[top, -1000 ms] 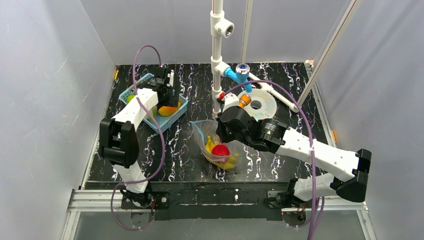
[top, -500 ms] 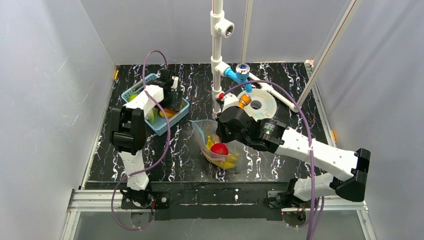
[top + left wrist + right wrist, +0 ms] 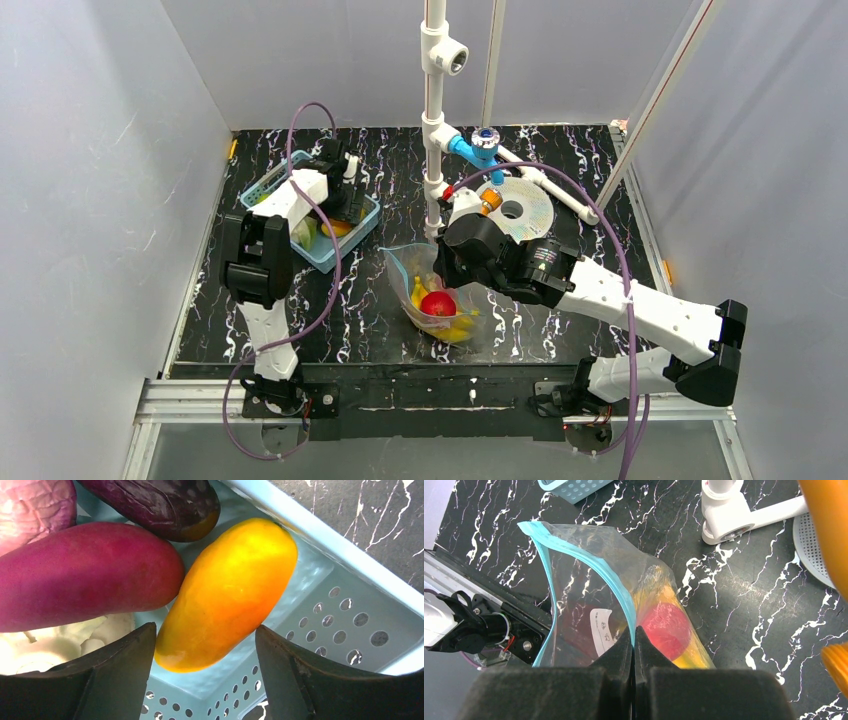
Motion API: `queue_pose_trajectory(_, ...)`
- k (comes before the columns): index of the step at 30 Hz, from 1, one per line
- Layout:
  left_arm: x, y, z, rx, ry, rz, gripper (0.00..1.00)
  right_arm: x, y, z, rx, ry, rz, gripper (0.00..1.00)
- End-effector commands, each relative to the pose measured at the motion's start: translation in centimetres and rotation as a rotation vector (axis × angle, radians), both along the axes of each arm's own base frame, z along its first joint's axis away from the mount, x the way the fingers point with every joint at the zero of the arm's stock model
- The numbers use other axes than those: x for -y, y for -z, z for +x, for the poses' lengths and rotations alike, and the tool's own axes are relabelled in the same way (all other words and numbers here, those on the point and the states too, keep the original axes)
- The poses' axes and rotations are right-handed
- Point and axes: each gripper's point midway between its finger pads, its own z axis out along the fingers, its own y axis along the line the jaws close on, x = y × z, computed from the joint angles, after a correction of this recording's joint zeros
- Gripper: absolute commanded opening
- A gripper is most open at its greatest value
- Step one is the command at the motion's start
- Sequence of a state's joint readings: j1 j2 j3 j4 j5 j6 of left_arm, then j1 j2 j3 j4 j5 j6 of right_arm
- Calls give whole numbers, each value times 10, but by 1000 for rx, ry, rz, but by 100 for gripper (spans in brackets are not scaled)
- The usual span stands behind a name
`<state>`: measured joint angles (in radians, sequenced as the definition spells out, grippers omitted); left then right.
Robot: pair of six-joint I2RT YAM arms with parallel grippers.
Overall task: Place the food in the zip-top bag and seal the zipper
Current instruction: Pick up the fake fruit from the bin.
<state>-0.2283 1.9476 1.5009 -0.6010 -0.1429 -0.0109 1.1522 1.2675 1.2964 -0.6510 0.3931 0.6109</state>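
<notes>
Inside my left gripper the mango was yellow-orange, the basket pale blue. At my right gripper the zipper was teal-blue, the table black, white-veined.

Left tool points down, fingers spread wide; right tool angled down, fingers pressed together.

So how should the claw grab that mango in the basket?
Across its narrow width near the middle, from straight above: the mango lies flat, the sweet potato presses one side and the basket wall hems the other, leaving the top free. The left claw straddles it, open.
</notes>
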Motion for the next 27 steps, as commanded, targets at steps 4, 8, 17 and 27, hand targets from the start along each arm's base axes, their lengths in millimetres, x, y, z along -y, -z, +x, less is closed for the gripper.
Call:
queue_pose_trajectory(4,-4,28,-16,-145,4,36,62,-3,-17,2,29,9,50,1)
queue_pose_trajectory(8,-6,22,-13,-122,-2,43,43,-1,-19,2,31,12,53,1)
queue_pose_trajectory(17,-12,-29,-7,47,-31,41,23,0,-14,4,43,17,44,1)
queue_pose_trajectory(27,-20,-93,-14,287,-65,14,5,-6,-15,8,51,7,24,1)
